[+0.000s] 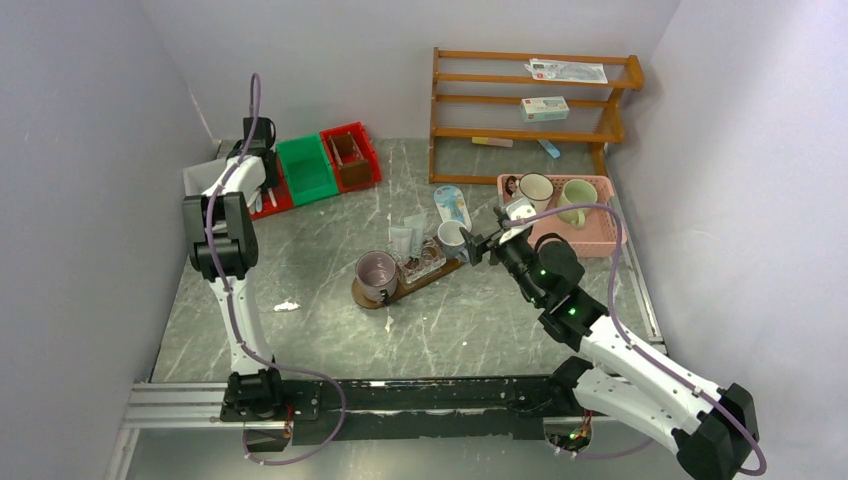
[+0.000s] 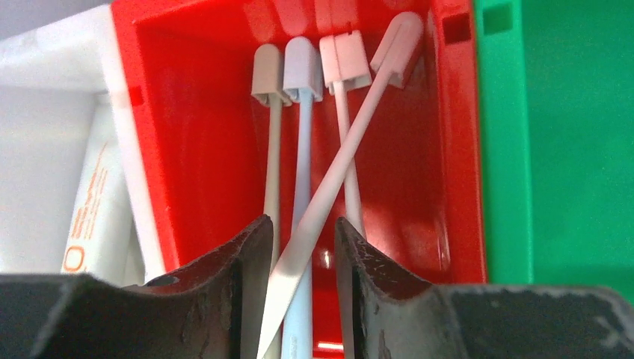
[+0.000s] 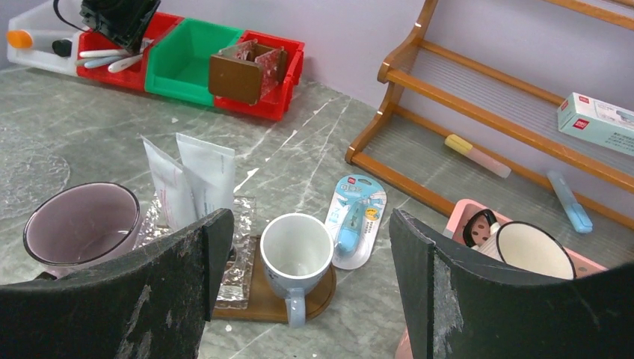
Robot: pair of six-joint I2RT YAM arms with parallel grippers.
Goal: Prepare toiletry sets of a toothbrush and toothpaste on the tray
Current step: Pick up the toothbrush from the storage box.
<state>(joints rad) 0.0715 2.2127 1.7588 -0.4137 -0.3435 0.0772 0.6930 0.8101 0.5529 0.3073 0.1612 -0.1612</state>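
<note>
The left claw filled the bottom of its wrist view, its two fingers standing narrowly apart inside the red bin. Three handles passed through the gap: the white brush on top and the blue and tan brushes beneath it. Whether the pads bore on any handle could not be determined from the views. The white brush lay at a slant, its capped head against the bin's far wall at upper right. Its handle ran down and left across the blue brush and out between the fingers. Its long axis therefore ran roughly away from the claw, with the jaws set across it, which suits a pinch on the handle. Because all three handles sat in one gap, a closure here would probably take more than one. One further brush lay in the bin, its handle running under the right finger. The tray lay well apart, at the middle of the table. It carried a purple mug, tubes in a clear dish and a white mug. No brush showed in either mug. The right claw hovered just beside the tray's far end, wide open and empty, and was much nearer the tray than the left claw.
</note>
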